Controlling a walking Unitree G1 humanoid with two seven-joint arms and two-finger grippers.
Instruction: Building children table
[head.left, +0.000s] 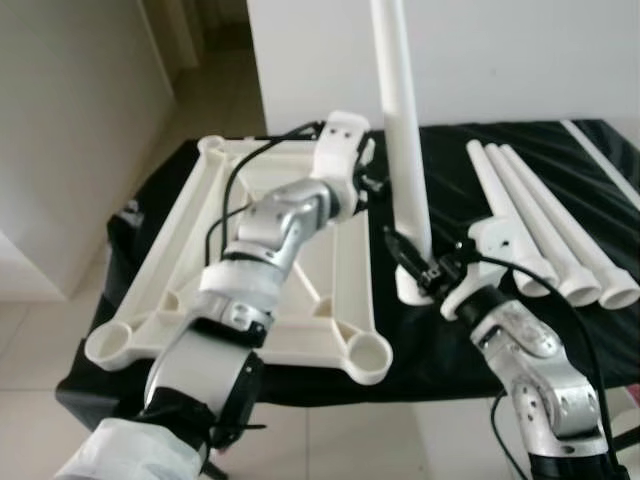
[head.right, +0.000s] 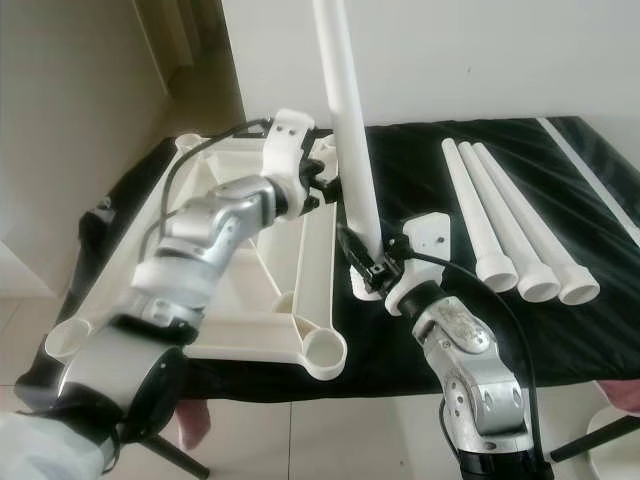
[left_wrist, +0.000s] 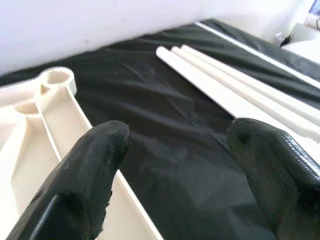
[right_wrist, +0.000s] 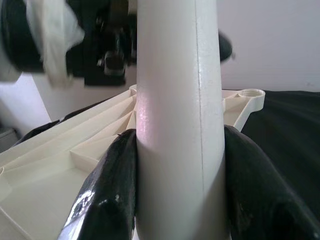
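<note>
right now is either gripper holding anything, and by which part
The right gripper holds the upright white table leg near its flared lower end, jaws shut on both sides. The left gripper is open and holds nothing.

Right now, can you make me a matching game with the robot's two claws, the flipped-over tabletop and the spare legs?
Things:
1. right claw
2. left claw
3. upside-down tabletop
4. three spare legs

States:
A. lying side by side on the black cloth
B. open, holding nothing, over the tabletop's edge
C. shut on the upright leg, near its base
D. lying flat with round corner sockets facing up

Pairs: 1-C, 2-B, 3-D, 4-A
</note>
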